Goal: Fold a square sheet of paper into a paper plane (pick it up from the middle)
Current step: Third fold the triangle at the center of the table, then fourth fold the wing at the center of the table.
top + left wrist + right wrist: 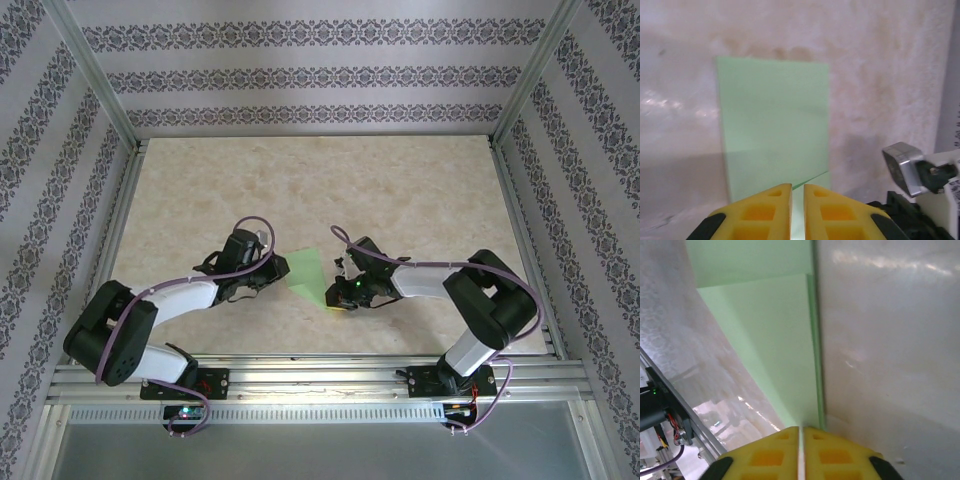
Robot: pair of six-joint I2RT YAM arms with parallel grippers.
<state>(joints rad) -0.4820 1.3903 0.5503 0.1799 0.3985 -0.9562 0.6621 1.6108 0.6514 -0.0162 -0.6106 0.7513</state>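
One folded sheet (308,276) lies between two grippers (798,188) (800,429).

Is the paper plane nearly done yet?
Not yet. Done: the green paper is folded over, with layered edges showing, and it looks narrower than a square. In hand: nothing; the right gripper is at the paper's tip. The left gripper is above the paper, with nothing between its fingers. Left: there is no pointed nose or wings, so most folds probably remain.
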